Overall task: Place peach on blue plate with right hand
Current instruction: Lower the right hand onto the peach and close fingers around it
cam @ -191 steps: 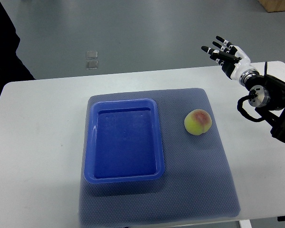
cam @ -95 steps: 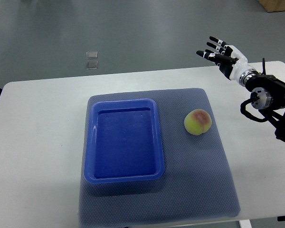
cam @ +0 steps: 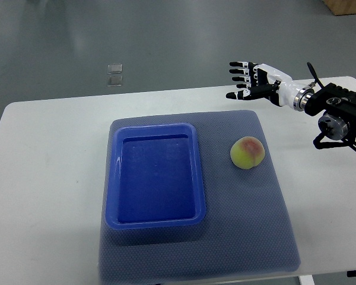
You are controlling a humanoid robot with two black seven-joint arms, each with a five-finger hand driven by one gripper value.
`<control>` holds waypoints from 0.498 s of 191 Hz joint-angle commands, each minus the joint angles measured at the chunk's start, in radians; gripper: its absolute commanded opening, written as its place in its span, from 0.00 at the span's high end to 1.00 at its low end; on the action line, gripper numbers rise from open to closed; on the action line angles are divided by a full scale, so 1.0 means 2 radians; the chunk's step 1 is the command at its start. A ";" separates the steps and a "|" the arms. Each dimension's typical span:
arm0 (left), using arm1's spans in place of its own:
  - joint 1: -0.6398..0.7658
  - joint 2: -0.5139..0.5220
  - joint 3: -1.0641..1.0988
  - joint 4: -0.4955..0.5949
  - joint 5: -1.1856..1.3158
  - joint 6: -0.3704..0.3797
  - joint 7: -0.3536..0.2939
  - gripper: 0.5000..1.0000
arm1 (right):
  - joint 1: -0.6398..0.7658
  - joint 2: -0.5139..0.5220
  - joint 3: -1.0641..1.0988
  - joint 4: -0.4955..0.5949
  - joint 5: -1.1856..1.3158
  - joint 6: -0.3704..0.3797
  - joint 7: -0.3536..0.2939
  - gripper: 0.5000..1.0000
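Swinging in from the right edge, the right hand [cam: 253, 84] has been brought leftward and lower, fingers spread and empty, toward the peach [cam: 247, 152], which is seen right of centre on the grey mat [cam: 267, 231]. Nothing is placed between it and the empty blue plate [cam: 156, 221].

Right robot hand [cam: 256, 84], fingers spread, hovers above far edge of white table [cam: 47, 178]. Yellow-red peach [cam: 247, 152] rests on grey textured mat [cam: 249, 225], just right of empty blue rectangular plastic plate [cam: 114, 178].
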 commanded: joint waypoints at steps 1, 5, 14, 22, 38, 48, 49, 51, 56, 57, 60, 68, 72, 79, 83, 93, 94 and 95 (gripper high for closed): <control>0.000 0.000 0.000 0.000 0.000 0.000 0.000 0.00 | 0.034 -0.033 -0.048 0.042 -0.042 0.008 0.000 0.15; 0.000 0.000 0.000 0.000 0.000 0.000 -0.001 0.00 | 0.037 -0.035 -0.053 0.046 -0.045 0.010 0.000 0.15; 0.000 0.000 0.000 0.000 0.000 0.000 0.000 0.00 | 0.055 -0.047 -0.074 0.062 -0.064 0.021 0.000 0.15; 0.000 0.000 0.000 0.000 0.000 0.000 0.000 0.00 | 0.066 -0.054 -0.087 0.069 -0.081 0.028 0.001 0.15; 0.000 0.000 0.000 0.000 0.000 0.000 0.000 0.00 | 0.091 -0.071 -0.112 0.082 -0.125 0.060 0.007 0.15; 0.000 0.000 -0.001 -0.001 0.000 0.000 0.000 0.00 | 0.093 -0.074 -0.113 0.082 -0.131 0.065 0.008 0.15; 0.000 0.000 0.000 -0.001 0.000 0.000 0.000 0.00 | 0.103 -0.080 -0.118 0.085 -0.166 0.095 0.012 0.15; 0.000 0.000 0.000 -0.001 0.000 0.000 0.000 0.00 | 0.106 -0.081 -0.118 0.086 -0.176 0.101 0.012 0.15; 0.000 0.000 0.000 0.000 0.000 0.000 0.000 0.00 | 0.110 -0.084 -0.118 0.091 -0.193 0.111 0.012 0.16; 0.000 0.000 0.000 -0.001 0.000 0.000 0.000 0.00 | 0.113 -0.086 -0.118 0.093 -0.202 0.116 0.012 0.16; 0.000 0.000 -0.001 -0.001 0.000 0.000 0.000 0.00 | 0.114 -0.087 -0.118 0.096 -0.210 0.120 0.013 0.16; 0.000 0.000 -0.001 0.000 0.000 0.000 0.000 0.00 | 0.122 -0.094 -0.117 0.107 -0.240 0.131 0.013 0.16; 0.000 0.000 -0.001 -0.001 0.000 0.000 0.000 0.00 | 0.125 -0.097 -0.118 0.113 -0.253 0.135 0.013 0.16; 0.000 0.000 -0.001 -0.001 0.000 0.000 0.000 0.00 | 0.130 -0.101 -0.118 0.122 -0.267 0.139 0.015 0.16; 0.000 0.000 -0.001 -0.001 0.000 0.000 0.000 0.00 | 0.133 -0.102 -0.118 0.127 -0.274 0.139 0.015 0.16; 0.000 0.000 -0.001 -0.001 0.000 0.000 -0.001 0.00 | 0.137 -0.104 -0.119 0.139 -0.284 0.139 0.015 0.16; 0.000 0.000 -0.001 -0.001 0.000 0.000 -0.001 0.00 | 0.137 -0.104 -0.119 0.139 -0.284 0.139 0.015 0.16; 0.000 0.000 -0.001 -0.001 0.000 0.000 -0.001 0.00 | 0.137 -0.104 -0.119 0.139 -0.284 0.139 0.015 0.16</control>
